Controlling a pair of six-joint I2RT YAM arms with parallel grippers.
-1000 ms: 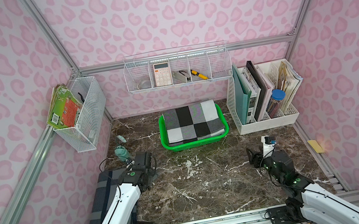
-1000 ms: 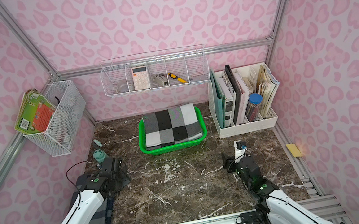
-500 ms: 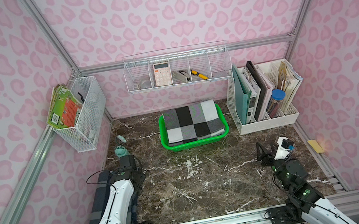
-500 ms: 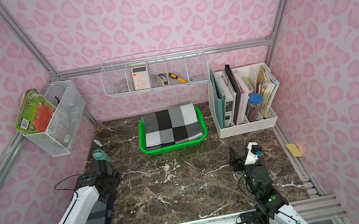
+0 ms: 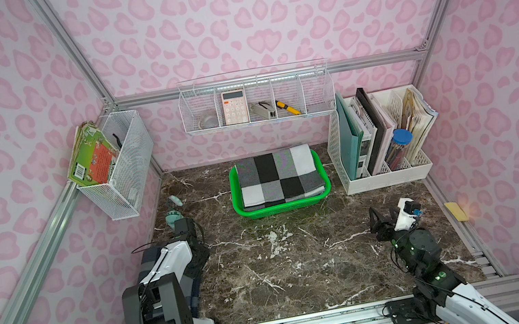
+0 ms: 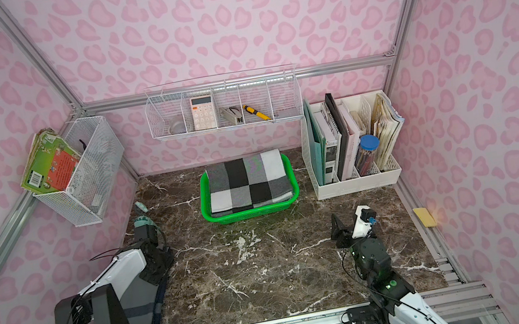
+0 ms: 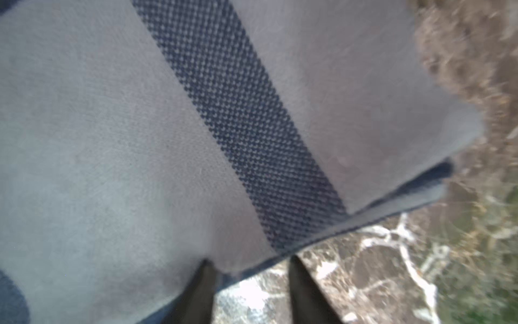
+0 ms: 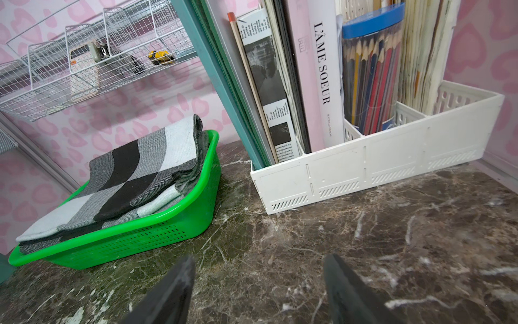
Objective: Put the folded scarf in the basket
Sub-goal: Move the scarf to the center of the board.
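A: Where's the grey scarf (image 7: 112,140)?

B: At 8 o'clock on the table, under the left arm. The basket (image 5: 284,206) sits at 12, with 1 checkered scarf (image 5: 276,176) filling it.

A: And the left gripper (image 7: 249,263)?

B: Its fingers are narrow and straddle the fabric's edge. I can't tell whether they pinch it. Catching only 1 layer could unfold the scarf on the lift. The right gripper (image 8: 259,258), at 4, gapes wide and empty.

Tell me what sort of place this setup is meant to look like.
Probably a mock home-office or craft desk inside a test booth: pink-patterned walls on aluminium framing, a marble-look tabletop, a white file organizer with books and pencils, and a wire shelf holding a calculator.
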